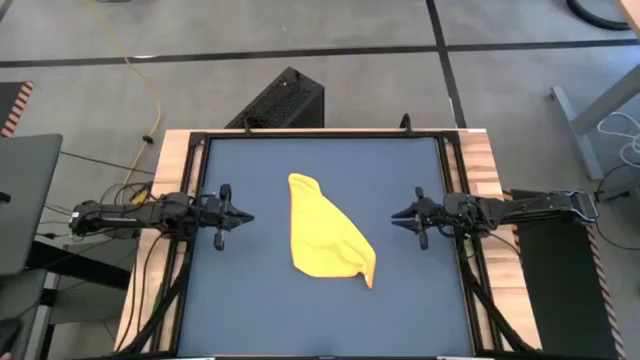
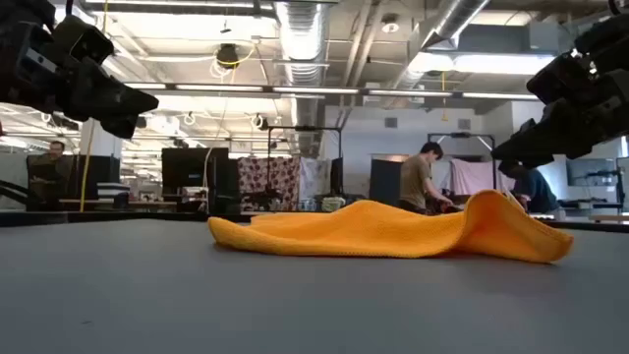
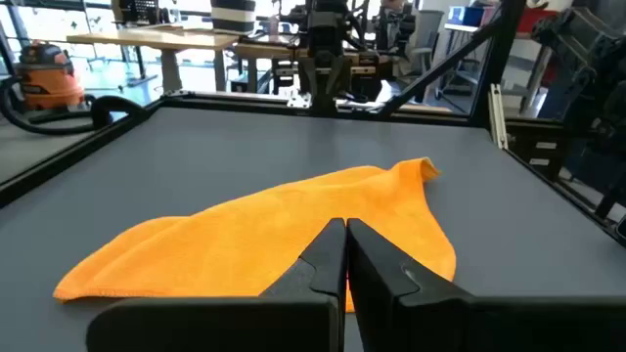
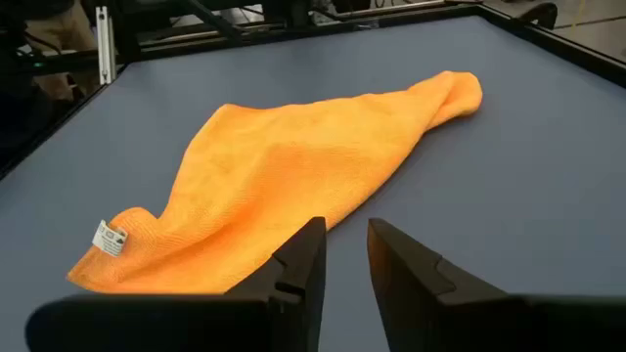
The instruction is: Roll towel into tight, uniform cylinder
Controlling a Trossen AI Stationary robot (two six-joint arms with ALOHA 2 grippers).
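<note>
The towel (image 1: 325, 230) is a bright yellow cloth lying rumpled and flat on the dark table mat, narrow at its far end and wider toward the near right; it also shows in the low view (image 2: 393, 231). My left gripper (image 1: 246, 216) hovers to the towel's left, above the mat, fingers shut (image 3: 345, 240), touching nothing. My right gripper (image 1: 394, 215) hovers to the towel's right, its fingers standing a little apart (image 4: 344, 240) with nothing between them. A small white label (image 4: 110, 238) sits at one corner of the towel.
The mat (image 1: 250, 300) is bounded by a black frame (image 1: 320, 136) with wooden table edges (image 1: 165, 170) on both sides. Bare mat lies on either side of the towel and toward the near edge. People and workshop furniture show far behind the table.
</note>
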